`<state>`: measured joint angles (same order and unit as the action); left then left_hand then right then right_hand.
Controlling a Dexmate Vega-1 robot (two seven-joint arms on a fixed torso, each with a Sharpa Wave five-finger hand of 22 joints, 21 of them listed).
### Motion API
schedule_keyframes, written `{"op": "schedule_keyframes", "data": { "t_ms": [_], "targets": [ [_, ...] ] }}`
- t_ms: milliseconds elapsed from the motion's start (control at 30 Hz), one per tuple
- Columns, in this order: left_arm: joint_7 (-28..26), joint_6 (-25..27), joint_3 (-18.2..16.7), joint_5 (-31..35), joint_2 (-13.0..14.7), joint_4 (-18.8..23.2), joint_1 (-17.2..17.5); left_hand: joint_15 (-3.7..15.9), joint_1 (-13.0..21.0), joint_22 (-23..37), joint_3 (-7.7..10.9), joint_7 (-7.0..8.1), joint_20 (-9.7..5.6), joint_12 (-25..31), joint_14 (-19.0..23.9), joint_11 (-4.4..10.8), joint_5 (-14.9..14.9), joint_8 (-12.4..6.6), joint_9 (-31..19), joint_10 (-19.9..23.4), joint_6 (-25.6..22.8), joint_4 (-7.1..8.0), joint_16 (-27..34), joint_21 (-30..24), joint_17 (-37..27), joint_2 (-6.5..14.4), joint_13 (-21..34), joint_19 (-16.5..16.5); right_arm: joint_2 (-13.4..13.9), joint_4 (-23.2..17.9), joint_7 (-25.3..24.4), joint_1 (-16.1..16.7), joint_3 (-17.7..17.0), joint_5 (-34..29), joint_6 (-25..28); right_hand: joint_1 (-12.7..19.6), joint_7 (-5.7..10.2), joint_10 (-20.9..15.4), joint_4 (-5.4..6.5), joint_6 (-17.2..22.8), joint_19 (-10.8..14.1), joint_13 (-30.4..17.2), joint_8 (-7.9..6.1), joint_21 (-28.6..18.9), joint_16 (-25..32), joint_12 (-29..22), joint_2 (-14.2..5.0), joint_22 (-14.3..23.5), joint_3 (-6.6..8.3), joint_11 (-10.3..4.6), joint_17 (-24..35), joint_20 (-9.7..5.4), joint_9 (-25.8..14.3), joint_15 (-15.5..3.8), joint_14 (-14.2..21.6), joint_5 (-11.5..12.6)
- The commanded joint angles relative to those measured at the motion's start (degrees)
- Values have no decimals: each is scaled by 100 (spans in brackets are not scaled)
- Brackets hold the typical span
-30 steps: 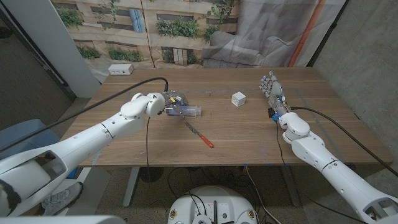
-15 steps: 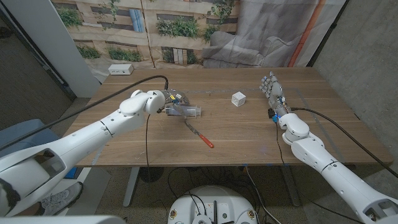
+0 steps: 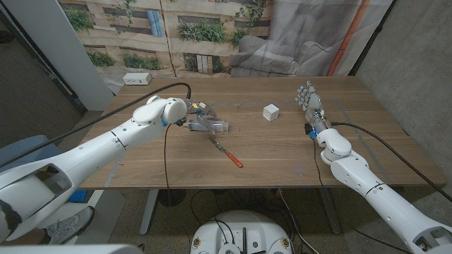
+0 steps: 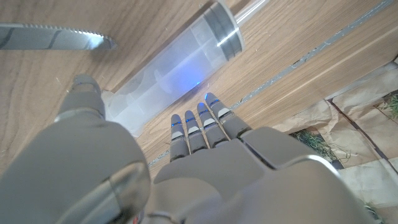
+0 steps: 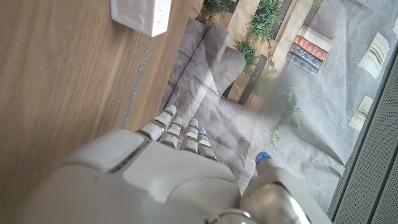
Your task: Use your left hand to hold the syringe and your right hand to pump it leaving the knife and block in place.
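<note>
The syringe (image 3: 210, 125), lying on the desk (image 3: 282, 152) beside the knife (image 3: 224, 151), is judged light, stiff and slippery, best gripped round its barrel by the left hand (image 3: 192, 113), seen spread just over it, while the right hand (image 3: 308, 99) is held open, apart

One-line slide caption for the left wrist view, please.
Left hand open over the clear syringe lying on the wooden table, the knife's serrated blade close by.
</note>
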<state>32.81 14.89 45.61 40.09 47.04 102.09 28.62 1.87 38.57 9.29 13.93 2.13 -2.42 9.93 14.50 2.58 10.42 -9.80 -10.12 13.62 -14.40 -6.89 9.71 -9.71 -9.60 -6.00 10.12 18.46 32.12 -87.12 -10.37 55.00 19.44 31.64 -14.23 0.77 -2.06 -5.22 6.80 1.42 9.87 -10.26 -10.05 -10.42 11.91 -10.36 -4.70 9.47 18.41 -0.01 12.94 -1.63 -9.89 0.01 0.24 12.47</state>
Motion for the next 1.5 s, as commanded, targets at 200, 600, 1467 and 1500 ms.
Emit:
{"op": "schedule_keyframes", "data": {
  "t_ms": [200, 600, 1467, 1500],
  "targets": [
    [3, 484, -547, -962, 120, 428, 213, -100, -280, 24, -44, -47, -60, -4, -414, -43, -19, -12, 0, -357, 336, 64, -10, 11, -3, 176, -8, -495, 112, -6, 58, -114, 35, -97, 148, 20, -2, 22, 27, -52, -24, -15, -53, -25, 18, -32, -102, 8, 15, 8, 9, -14, -14, -10, -50, 1],
    [-970, 833, -981, -1792, 249, 682, 697, -148, -560, 24, -83, -130, 32, 18, -476, -4, -37, -52, 0, -464, 385, 178, 14, -7, -7, 331, -13, -712, 112, 30, 30, -206, 85, -186, 210, 20, -7, 24, 28, -65, -42, -15, -51, -20, 16, -35, -94, 8, 12, 8, 11, -39, -15, -21, -65, 1],
    [-3356, 85, -1854, -3571, 130, 323, 1786, -102, -660, 25, 57, -203, -62, 57, -473, -108, -11, -80, -1, -471, 344, 242, 46, -65, -8, 762, -15, -726, -58, 535, 599, -345, 52, 66, -420, -62, -25, 155, 100, -122, -212, -13, -42, 19, -6, -9, -84, 9, -53, 8, 36, -147, -14, -78, -195, 14],
    [-3443, 63, -1890, -3633, 116, 315, 1829, -109, -666, 25, 64, -215, -64, 57, -477, -124, -10, -77, -1, -474, 350, 243, 44, -66, -7, 782, -15, -729, -74, 550, 616, -347, 50, 75, -458, -69, -31, 153, 106, -117, -226, -13, -44, 23, -4, -11, -81, 9, -59, 11, 36, -148, -14, -71, -193, 16]
  ]
}}
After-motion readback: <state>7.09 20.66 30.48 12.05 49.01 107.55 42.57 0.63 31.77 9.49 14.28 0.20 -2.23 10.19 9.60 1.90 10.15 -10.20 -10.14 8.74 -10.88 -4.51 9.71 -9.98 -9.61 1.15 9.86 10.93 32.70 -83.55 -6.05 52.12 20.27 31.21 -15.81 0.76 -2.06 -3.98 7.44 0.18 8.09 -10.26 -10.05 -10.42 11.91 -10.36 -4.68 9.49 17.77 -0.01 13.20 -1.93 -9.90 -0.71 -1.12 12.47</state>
